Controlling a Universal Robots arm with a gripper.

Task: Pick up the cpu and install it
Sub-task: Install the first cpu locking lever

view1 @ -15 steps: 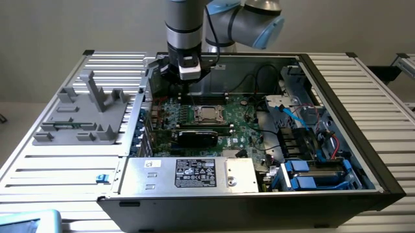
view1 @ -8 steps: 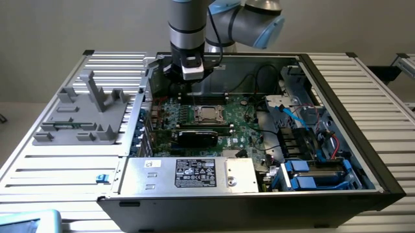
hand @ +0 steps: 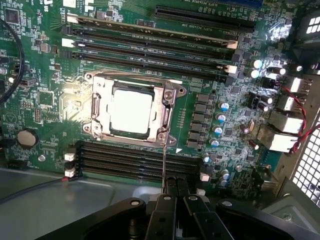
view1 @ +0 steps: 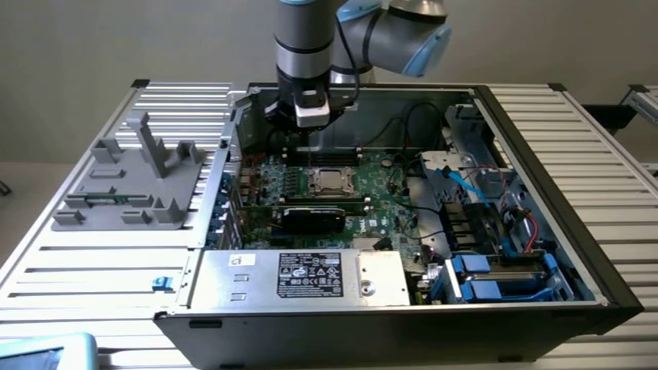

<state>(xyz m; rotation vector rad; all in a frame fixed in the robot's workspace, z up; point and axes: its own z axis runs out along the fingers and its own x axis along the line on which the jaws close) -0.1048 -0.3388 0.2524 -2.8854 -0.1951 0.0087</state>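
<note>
Claw (hand: 176, 186) is closed, nothing chip-sized in it. A thin rod (hand: 164, 165) sticks out from between the fingertips; can't tell what it is.

The cpu (hand: 131, 111) isn't in the claw. It lies flat inside the socket (hand: 170, 94), shiny top up, with the metal frame round all four sides. It looks seated to me, but I can't tell if the frame is latched.

Key relation: the claw is not over the cpu.
- It hangs off one side of the socket, above the bank of memory slots (hand: 135, 160) along that side, so the slots sit between claw and socket.
- In the exterior view that is the socket's side facing the far wall of the computer case (view1: 583, 231), with the claw well above the board.
- The rod runs from the claw toward the socket. Its tip ends at the frame's edge near a corner, just beside the cpu, not on it. Whether it touches the frame, I can't tell.

The cpu is square, so no long axis. Its edges run parallel to the socket frame and the slots. The claw's closing direction looks parallel to the slots too.

The grey fixture (view1: 134, 181) is well apart from the socket, outside the case on the tabletop (view1: 92, 262), toward the exterior view's left.
</note>
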